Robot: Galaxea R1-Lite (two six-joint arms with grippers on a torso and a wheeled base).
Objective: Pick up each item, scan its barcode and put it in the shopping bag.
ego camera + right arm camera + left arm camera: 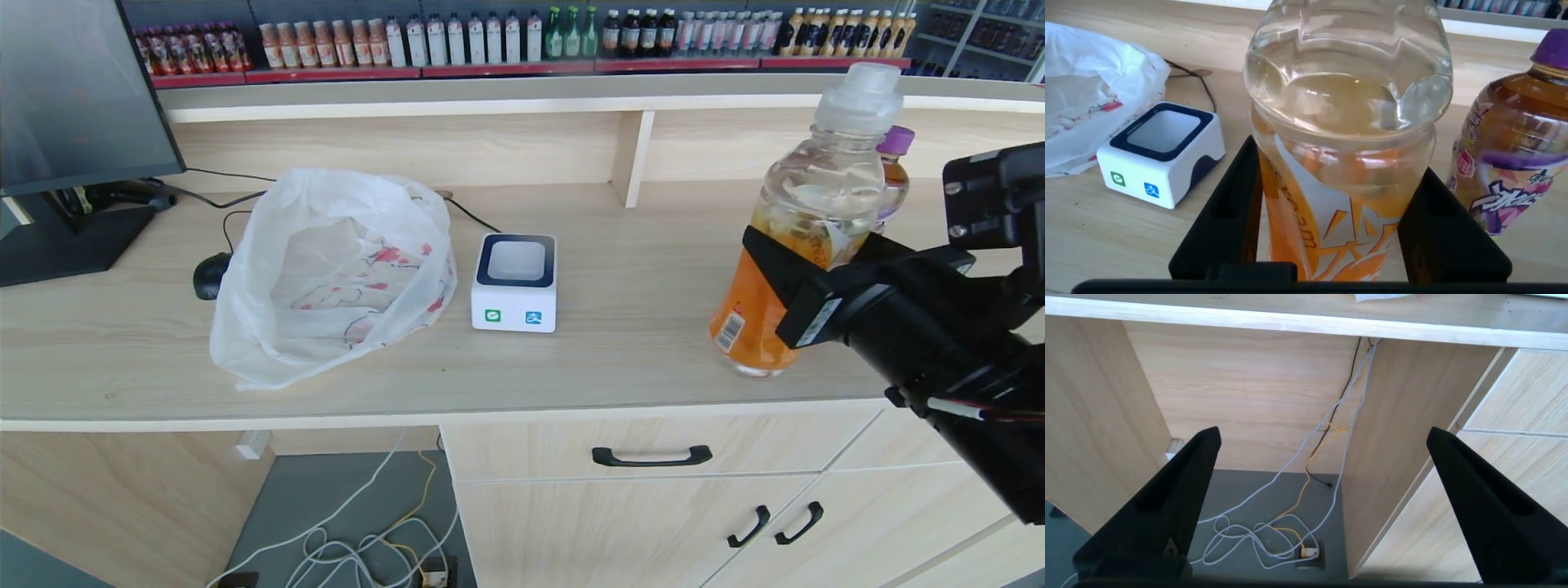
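1. Right gripper is clamped on the orange bottle at mid-body, one finger on each side of the label. That is probably a mid-height hold so the bottle can be turned without slipping.
2. The bottle is held up over the right of the counter, tilted, with its cap leaning towards the arm. It is well apart from the scanner and the shopping bag.
3. The barcode is low on the label, below the fingers and uncovered. That's good for presenting it to the scanner window, which faces up.
4. The bag lies just left of the scanner with its mouth open towards the robot, ready for a drop-in.
5. Left gripper has its fingers spread wide and holds nothing. It's parked above counter level facing the cable bay, out of the way.
6. Hard to tell:

   - the far finger, hidden behind the bottle in the head view;
   - whether anything is inside the bag.
7. The purple-capped bottle stands just behind the orange one and is mostly hidden by it in the head view.
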